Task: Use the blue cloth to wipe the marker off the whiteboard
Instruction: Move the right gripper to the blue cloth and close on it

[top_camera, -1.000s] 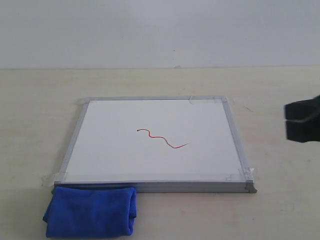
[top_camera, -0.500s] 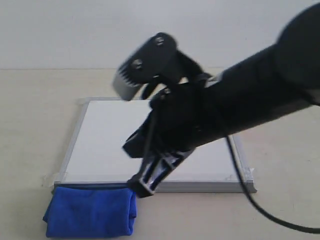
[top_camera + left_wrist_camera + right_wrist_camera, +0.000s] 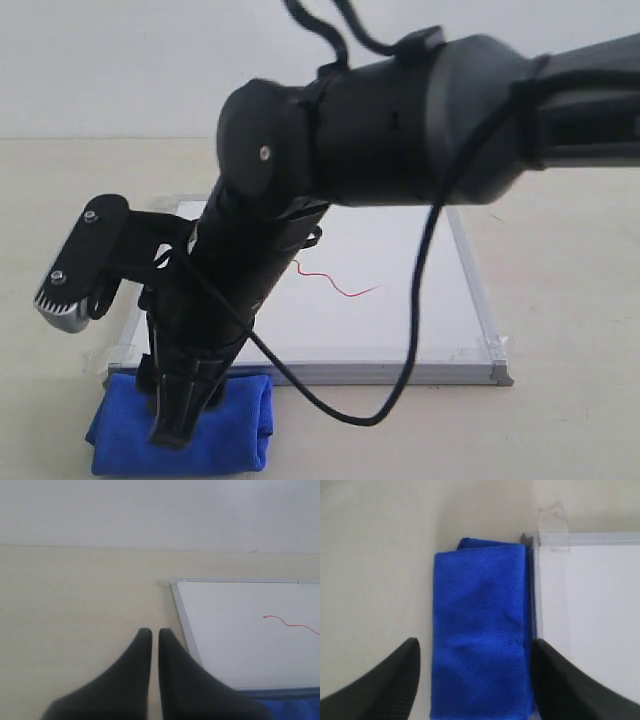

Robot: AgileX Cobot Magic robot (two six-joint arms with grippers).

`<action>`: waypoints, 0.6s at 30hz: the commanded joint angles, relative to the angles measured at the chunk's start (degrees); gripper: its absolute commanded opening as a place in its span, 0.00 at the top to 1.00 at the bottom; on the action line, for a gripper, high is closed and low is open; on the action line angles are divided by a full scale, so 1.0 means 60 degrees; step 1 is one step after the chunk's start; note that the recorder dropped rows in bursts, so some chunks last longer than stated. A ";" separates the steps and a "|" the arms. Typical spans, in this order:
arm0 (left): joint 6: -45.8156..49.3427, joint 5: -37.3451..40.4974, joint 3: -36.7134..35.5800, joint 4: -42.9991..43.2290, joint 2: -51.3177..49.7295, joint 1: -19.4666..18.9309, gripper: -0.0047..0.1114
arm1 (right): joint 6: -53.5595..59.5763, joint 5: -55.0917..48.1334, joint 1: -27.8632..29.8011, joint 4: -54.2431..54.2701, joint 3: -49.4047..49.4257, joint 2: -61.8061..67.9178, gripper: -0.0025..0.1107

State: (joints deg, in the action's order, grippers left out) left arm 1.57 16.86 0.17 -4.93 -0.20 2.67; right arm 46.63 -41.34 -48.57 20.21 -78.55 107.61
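The whiteboard point(image 3: 420, 310) lies flat on the table, and the red marker point(image 3: 340, 286) squiggle on it is partly hidden behind my right arm. The blue cloth point(image 3: 240, 420) lies folded against the board's near-left corner. My right gripper point(image 3: 165, 398) reaches across from the right and hangs open over the cloth. In the right wrist view its fingers point(image 3: 395, 680) straddle the cloth point(image 3: 480, 615) beside the board's frame point(image 3: 534, 580). My left gripper point(image 3: 154, 632) is shut and empty over bare table, just off the whiteboard point(image 3: 240, 630). That view also shows the marker point(image 3: 290, 624) and a strip of cloth point(image 3: 292, 704).
Clear tape point(image 3: 552, 527) holds the board's corner to the beige table point(image 3: 560, 200). A pale wall point(image 3: 120, 60) rises behind the table. The right arm point(image 3: 400, 130) spans much of the board in the exterior view.
My right arm swept in from the right edge, across the board, down to the blue cloth at the near-left corner. The cloth and board have not moved.
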 commanded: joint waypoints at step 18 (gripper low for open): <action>0.0031 0.0016 -0.0029 0.0012 0.0033 -0.0027 0.92 | -0.2550 0.0496 -0.0876 -0.2699 -0.0925 0.2411 0.41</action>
State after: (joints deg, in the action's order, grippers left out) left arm 1.57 16.86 0.17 -4.93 -0.20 2.67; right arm 32.87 -39.87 -53.73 4.57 -83.86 121.59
